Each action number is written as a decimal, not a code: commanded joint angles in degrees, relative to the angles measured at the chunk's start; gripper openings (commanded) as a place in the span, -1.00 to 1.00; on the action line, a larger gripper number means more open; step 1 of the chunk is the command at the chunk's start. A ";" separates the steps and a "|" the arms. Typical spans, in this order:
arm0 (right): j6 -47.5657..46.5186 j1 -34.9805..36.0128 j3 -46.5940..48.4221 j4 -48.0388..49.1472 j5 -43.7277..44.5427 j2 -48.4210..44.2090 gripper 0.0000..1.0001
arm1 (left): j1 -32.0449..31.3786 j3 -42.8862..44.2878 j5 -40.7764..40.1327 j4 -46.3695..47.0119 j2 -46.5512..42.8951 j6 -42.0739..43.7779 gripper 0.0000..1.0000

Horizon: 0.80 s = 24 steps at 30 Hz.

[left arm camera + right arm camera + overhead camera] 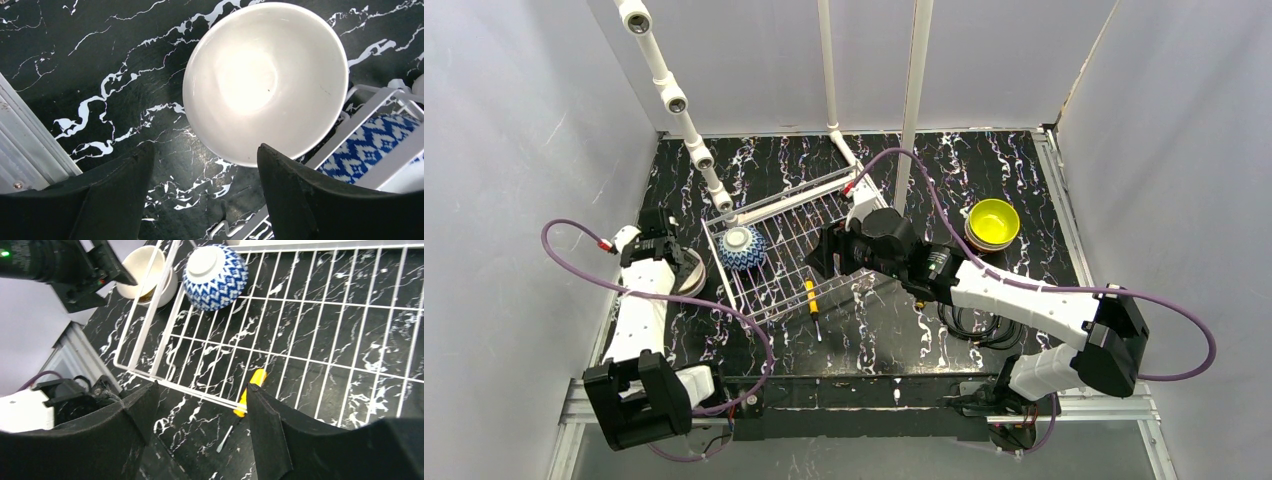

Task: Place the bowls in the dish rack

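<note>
Now: left fingers [100, 200] spread, empty, above white bowl [265, 80] beside dish rack [325, 303]; right fingers [270, 440] spread, empty, over rack.

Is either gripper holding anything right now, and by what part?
Nothing. Left gripper hangs open near the white bowl; right gripper open over the dish rack.

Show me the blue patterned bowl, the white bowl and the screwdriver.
blue patterned bowl [220, 285]: right wrist view, patterned side.
white bowl [265, 80]: left wrist view, inside bottom.
screwdriver [249, 392]: right wrist view, yellow handle.
</note>
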 commanded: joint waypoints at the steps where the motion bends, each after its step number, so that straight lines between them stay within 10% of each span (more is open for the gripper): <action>1: 2.92 -0.11 2.40 2.13 -4.96 -2.50 0.45 | 0.79 -1.56 -3.76 3.23 2.35 -3.62 0.45; 15: 3.44 -0.20 8.89 -4.47 -2.20 -0.62 0.45 | 3.11 -1.47 -4.02 4.88 8.77 -7.26 -0.21; 24: 4.87 -0.25 8.56 -4.24 -1.10 -0.96 0.45 | 3.15 0.48 -5.52 2.83 6.19 -5.82 -1.00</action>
